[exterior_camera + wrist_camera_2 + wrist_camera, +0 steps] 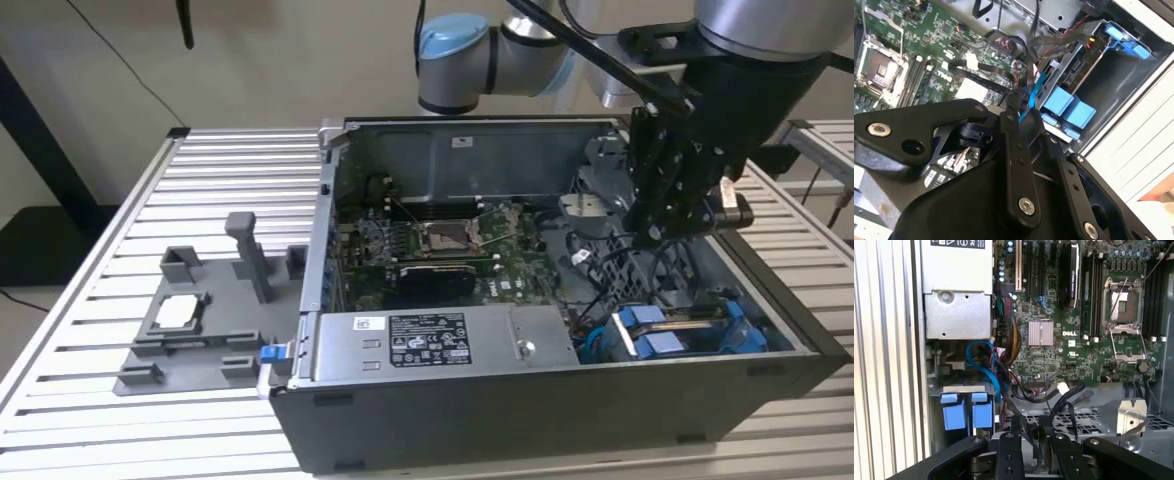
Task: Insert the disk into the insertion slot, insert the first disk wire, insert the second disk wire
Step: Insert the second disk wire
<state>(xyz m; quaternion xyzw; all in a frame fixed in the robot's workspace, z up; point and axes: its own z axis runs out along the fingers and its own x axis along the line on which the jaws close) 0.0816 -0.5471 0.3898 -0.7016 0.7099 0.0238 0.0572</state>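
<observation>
The open grey metal computer case (pixel 561 400) holds the blue-framed silver disk (pixel 681 330) in its grey drive-bay cage (pixel 627 345); black gripper (pixel 667 235) hovers inside, its jaws partly open

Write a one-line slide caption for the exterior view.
Robot gripper reaches into an open computer case beside the blue-framed disk.

Matt black metal gripper (pixel 663 232), glossy blue plastic tabs (pixel 964 411), dull grey metal case (pixel 561 400).
</observation>
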